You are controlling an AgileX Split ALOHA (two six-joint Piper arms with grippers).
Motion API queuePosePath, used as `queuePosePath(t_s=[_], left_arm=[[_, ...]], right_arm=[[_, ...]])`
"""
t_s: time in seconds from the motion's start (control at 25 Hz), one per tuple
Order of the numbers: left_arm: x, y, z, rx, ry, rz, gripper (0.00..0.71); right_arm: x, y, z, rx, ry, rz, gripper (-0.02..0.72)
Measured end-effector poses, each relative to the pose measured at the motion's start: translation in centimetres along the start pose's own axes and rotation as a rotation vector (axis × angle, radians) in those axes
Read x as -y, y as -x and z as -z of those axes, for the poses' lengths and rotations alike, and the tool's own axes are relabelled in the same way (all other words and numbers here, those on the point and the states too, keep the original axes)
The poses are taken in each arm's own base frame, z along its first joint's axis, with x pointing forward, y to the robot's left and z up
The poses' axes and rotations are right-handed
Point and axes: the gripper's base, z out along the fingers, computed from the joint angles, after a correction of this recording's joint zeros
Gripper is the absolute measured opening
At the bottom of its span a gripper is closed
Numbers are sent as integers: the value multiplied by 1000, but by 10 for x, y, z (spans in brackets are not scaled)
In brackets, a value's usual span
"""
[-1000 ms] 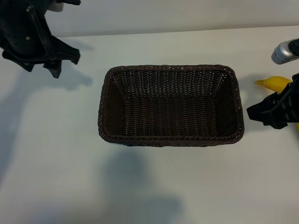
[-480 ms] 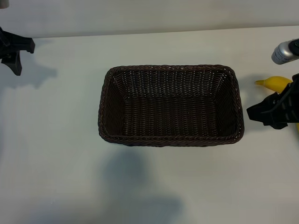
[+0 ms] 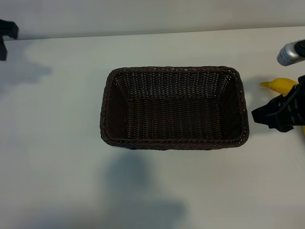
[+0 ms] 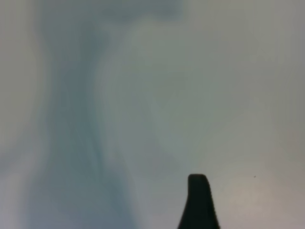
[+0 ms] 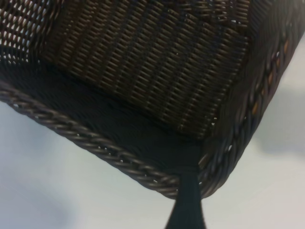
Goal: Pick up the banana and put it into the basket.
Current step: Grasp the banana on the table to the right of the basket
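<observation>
Hovering beside basket: right gripper, fingers apart, over banana. Left gripper at desk far corner, fingers apart.

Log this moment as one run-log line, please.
banana: on table, right of basket | basket: empty | right hand: open beside banana | left hand: far left

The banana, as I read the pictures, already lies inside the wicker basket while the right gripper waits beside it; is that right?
Not quite: in the exterior view the banana lies on the table outside the empty basket, beyond its right end, behind the right gripper.
</observation>
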Motion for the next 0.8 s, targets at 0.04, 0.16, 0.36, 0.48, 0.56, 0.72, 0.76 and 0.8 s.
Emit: queuePosePath(t_s=[0.04, 0.16, 0.36, 0.48, 0.56, 0.72, 0.76, 0.8], left_arm=[[-1, -3, 8, 21, 0, 2, 564], [-3, -14, 32, 88, -2, 4, 564], [-5, -51, 48, 107, -1, 6, 564], [-6, -80, 48, 92, -1, 4, 564], [-6, -102, 50, 92, -1, 4, 564], [-7, -146, 46, 94, -3, 4, 564], [-6, -156, 43, 93, -5, 4, 564], [-6, -167, 41, 106, -8, 5, 564]], right_arm=[[0, 0, 0, 0, 0, 0, 605], [0, 0, 0, 0, 0, 0, 605], [0, 0, 0, 0, 0, 0, 605], [0, 0, 0, 0, 0, -1, 605], [0, 0, 0, 0, 0, -1, 605], [0, 0, 0, 0, 0, -1, 605], [0, 0, 0, -1, 1, -1, 605], [0, 0, 0, -1, 1, -1, 605]])
